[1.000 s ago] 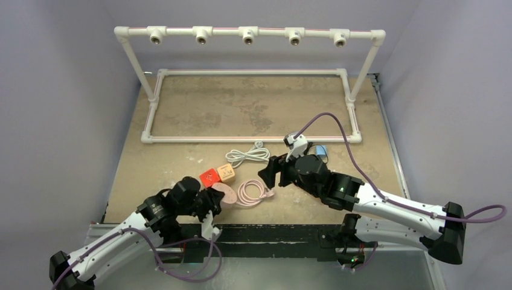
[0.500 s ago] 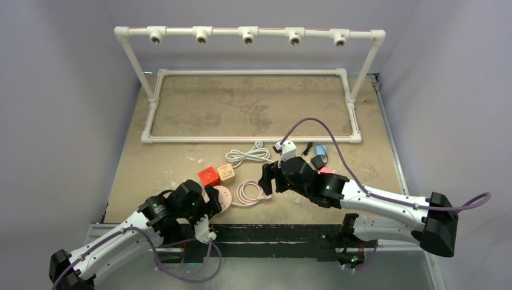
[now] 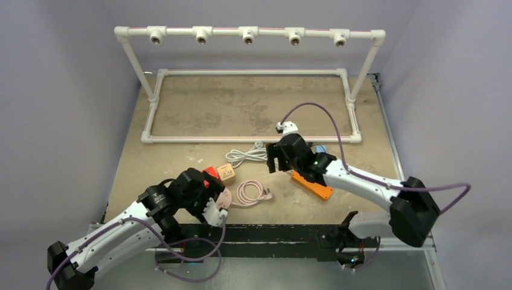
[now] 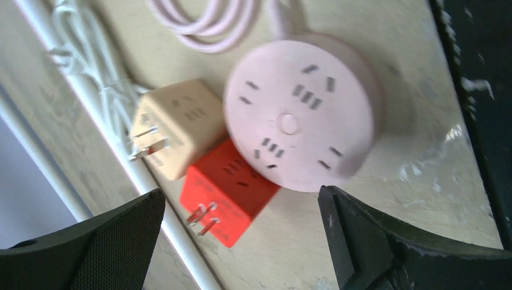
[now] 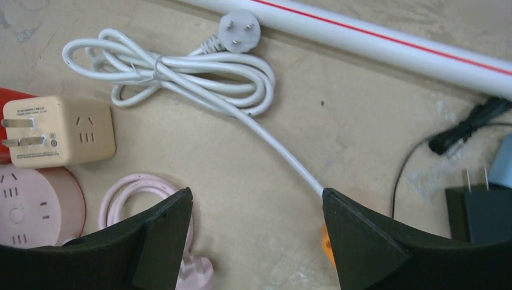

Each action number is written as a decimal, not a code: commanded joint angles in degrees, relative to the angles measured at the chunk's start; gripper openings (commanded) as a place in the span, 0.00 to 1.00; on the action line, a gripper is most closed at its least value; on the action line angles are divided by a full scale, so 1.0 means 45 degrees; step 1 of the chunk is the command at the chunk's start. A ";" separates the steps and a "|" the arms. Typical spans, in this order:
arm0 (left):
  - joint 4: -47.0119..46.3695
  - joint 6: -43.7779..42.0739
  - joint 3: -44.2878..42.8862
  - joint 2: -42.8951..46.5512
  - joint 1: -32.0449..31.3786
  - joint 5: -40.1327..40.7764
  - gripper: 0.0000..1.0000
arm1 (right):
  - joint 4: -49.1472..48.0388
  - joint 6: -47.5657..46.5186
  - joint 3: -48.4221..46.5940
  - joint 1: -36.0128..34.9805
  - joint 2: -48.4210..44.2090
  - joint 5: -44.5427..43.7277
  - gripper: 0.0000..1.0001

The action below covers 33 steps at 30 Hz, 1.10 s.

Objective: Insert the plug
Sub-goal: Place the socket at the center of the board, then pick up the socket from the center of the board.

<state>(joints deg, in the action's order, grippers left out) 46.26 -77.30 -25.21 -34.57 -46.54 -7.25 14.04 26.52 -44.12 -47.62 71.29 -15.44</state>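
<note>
Pink round socket [image 4: 299, 121], beige cube adapter [image 4: 175, 130], red cube adapter [image 4: 226, 187], white coiled cord [image 5: 181, 75], orange strip [image 3: 312, 185].

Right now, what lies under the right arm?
An orange power strip lies there, with its near end showing. Its back edge is partly covered by the right arm.

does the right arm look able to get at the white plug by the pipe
Probably yes: the right gripper hangs open just above the coiled white cable, and nothing covers the white plug. It lies right beside the white pipe, though, which may crowd one finger.
</note>
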 commanded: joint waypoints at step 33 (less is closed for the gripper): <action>-0.3933 1.0395 -0.3470 -0.0262 0.0027 0.0016 0.99 | -0.4071 -0.8492 -0.5541 -0.0083 0.8848 0.5025 0.62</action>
<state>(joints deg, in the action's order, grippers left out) 30.72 -32.03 -38.54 -36.05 -46.52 -8.29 -3.57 -10.61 -66.17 -47.72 110.39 5.89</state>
